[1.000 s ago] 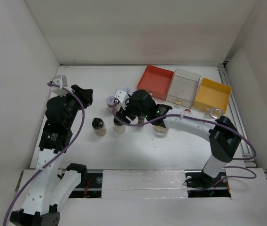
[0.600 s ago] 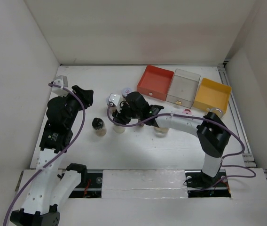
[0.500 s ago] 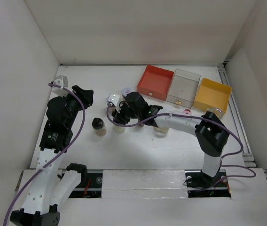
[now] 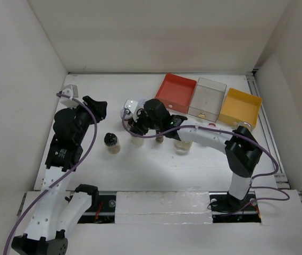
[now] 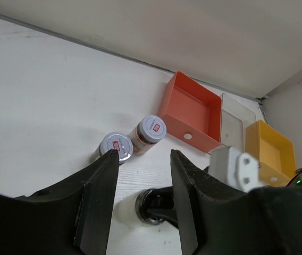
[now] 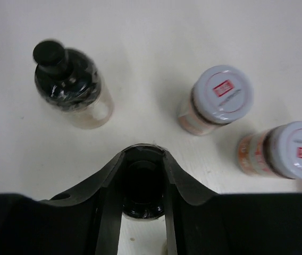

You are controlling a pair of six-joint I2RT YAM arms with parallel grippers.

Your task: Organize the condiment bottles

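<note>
Black-capped condiment bottle stands between the fingers of the right claw, seemingly clamped: the grasp step. Next probably calls for a straight lift. The left claw hangs part open, empty.

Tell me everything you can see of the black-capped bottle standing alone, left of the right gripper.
The bottle stands upright on the table, on its own. It has a small round black cap on a narrow neck, dark glossy shoulders, and a pale, clear-looking glass body below. Its contents cannot be made out, and the right wrist view shows it slightly blurred. Nothing touches it.
</note>
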